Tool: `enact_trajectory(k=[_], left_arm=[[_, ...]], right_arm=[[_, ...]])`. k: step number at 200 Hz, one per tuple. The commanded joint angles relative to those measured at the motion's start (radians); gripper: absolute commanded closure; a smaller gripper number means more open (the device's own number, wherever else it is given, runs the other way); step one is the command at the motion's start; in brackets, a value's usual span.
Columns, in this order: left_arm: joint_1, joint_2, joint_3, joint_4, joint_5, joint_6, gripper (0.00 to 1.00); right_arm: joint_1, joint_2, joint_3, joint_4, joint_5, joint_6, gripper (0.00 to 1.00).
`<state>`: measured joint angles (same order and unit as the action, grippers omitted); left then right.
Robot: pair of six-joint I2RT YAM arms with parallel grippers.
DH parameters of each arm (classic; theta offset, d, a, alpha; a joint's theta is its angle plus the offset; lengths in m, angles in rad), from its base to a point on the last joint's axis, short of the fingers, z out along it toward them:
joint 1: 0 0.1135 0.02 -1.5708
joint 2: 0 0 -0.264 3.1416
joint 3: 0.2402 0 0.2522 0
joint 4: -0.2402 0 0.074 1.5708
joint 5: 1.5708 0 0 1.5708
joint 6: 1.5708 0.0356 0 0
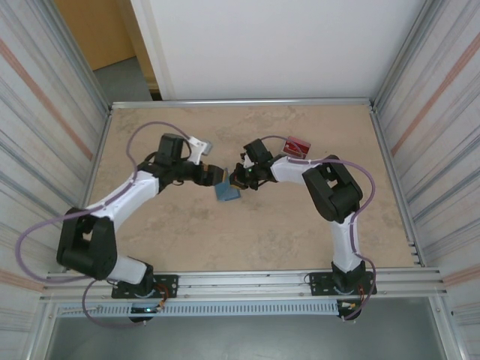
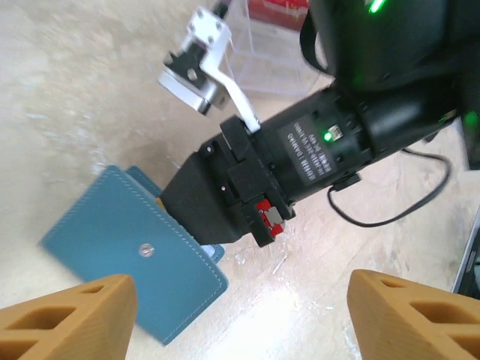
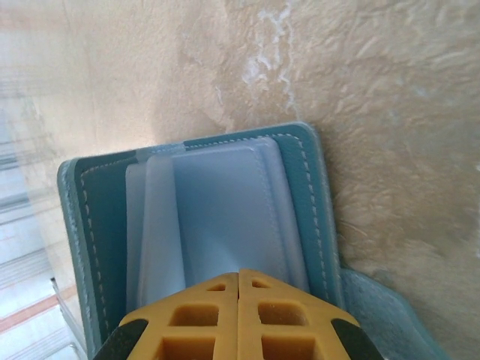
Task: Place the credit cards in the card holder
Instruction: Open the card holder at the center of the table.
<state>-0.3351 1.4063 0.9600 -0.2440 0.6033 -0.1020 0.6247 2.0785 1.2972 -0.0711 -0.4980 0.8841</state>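
Nearest the arm bases, the marbled tan table [image 1: 225,247] lies bare. Further in, at about its middle, sits the card holder [image 1: 227,193], with both claws meeting just above it. It is a small teal-blue square wallet with pale stitching along its edges and a little metal snap button on the outer face [image 2: 127,255]. The right wrist view shows its inside [image 3: 97,217], where lighter blue-grey pocket panels are stacked within the teal border. The left gripper [image 2: 240,304] hangs over the wallet's far side with its orange fingers [image 2: 75,315] spread wide and nothing between them. The right gripper [image 3: 238,300] has its yellow fingers pressed fully together, tips down on the inner pocket panel. Whether a layer of the pocket is pinched between them cannot be told. From the left wrist, the right gripper's black body [image 2: 199,217] covers the wallet's far edge. Beyond the right arm, a clear plastic case [image 1: 298,145] stands on the table holding the red credit cards [image 2: 277,9].
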Motion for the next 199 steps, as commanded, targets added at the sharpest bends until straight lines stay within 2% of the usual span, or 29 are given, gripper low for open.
enact_trajectory(k=[1, 19, 56, 83, 132, 173, 199], left_arm=[[0.064, -0.06, 0.024, -0.158, -0.029, -0.021, 0.2], [0.122, -0.097, 0.026, -0.182, -0.055, -0.011, 0.14], [0.203, -0.151, 0.015, -0.196, -0.09, 0.052, 0.14], [0.223, -0.164, 0.031, -0.247, -0.121, 0.143, 0.17], [0.226, -0.15, 0.022, -0.245, -0.138, 0.191, 0.29], [0.225, -0.144, -0.009, -0.259, -0.16, 0.198, 0.49], [0.226, -0.141, -0.07, -0.22, -0.128, 0.126, 0.59]], right_arm=[[0.018, 0.025, 0.05, 0.016, -0.033, 0.016, 1.0], [0.034, 0.029, 0.078, -0.004, -0.034, 0.004, 1.0], [0.088, 0.057, 0.171, -0.099, -0.006, -0.048, 1.0], [0.133, 0.12, 0.278, -0.202, 0.025, -0.102, 1.0], [0.175, 0.251, 0.425, -0.296, 0.076, -0.118, 1.0], [0.207, 0.288, 0.503, -0.388, 0.132, -0.163, 1.0], [0.19, 0.256, 0.489, -0.403, 0.124, -0.163, 1.0]])
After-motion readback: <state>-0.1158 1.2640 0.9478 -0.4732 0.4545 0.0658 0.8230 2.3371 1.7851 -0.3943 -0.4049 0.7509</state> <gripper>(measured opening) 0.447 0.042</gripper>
